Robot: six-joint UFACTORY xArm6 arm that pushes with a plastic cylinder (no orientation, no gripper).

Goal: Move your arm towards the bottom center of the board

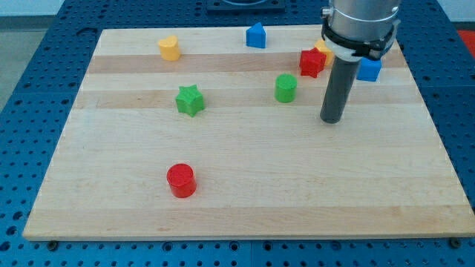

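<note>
My tip (332, 120) rests on the wooden board (245, 193) at the view's right, below the red star (312, 63) and right of the green cylinder-like block (286, 87). It touches no block. A yellow block (321, 49) sits just behind the red star, partly hidden by the arm. A blue block (369, 70) lies right of the rod. A green star (190, 99) lies left of centre. A red cylinder (181, 180) stands toward the view's bottom left. A yellow heart-like block (169, 47) and a blue house-shaped block (256, 35) sit near the top edge.
The board lies on a blue perforated table (44, 81). The arm's grey body (360, 22) hangs over the board's top right corner.
</note>
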